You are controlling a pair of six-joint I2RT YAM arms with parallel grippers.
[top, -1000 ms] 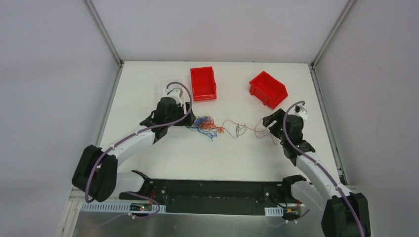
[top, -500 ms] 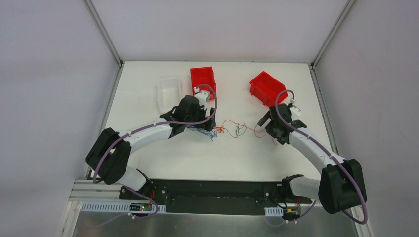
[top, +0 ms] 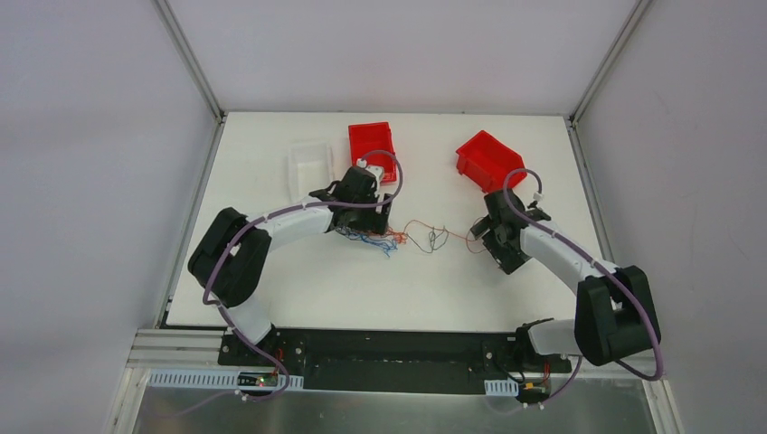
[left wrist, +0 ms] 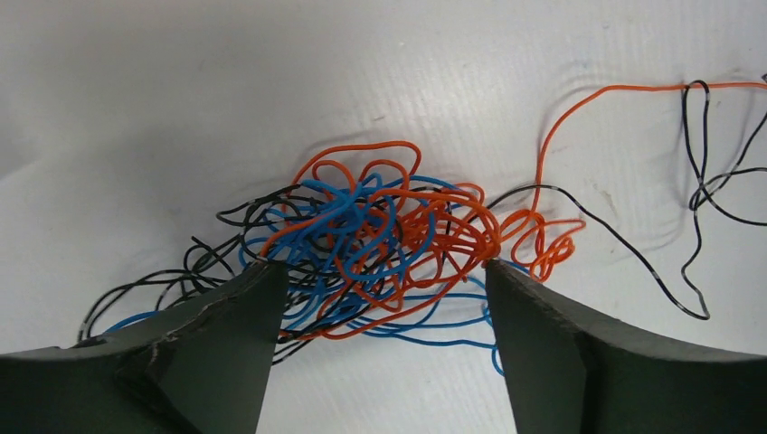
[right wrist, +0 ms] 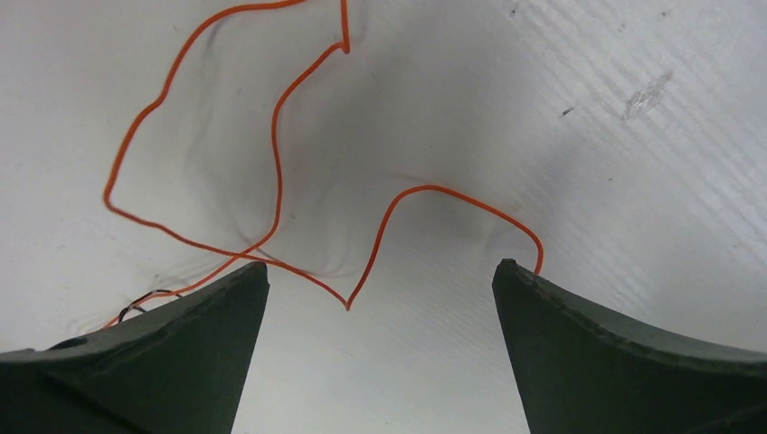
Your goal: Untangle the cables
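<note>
The cables [left wrist: 371,235] lie on the white table as a knot of blue, orange and black wire. My left gripper [left wrist: 382,266] is open, its fingertips either side of the knot's near edge. In the top view the left gripper [top: 369,226] partly hides the cables [top: 380,240]. From the knot an orange and a black strand [top: 436,237] run right towards my right gripper [top: 493,246]. The right gripper [right wrist: 380,266] is open over a loose orange strand [right wrist: 276,136]. A kink of that strand lies between its fingertips, and the strand's end sits by the right fingertip [right wrist: 516,276].
Two red bins [top: 373,152] [top: 489,163] stand at the back of the table, with a clear plastic tray [top: 310,167] to their left. The left arm reaches across from the left. The right arm bends in from the right edge.
The left gripper has moved right onto the knot and uncovered the clear tray. The right gripper has shifted slightly nearer over the orange strand. Both grippers have opened wider.
</note>
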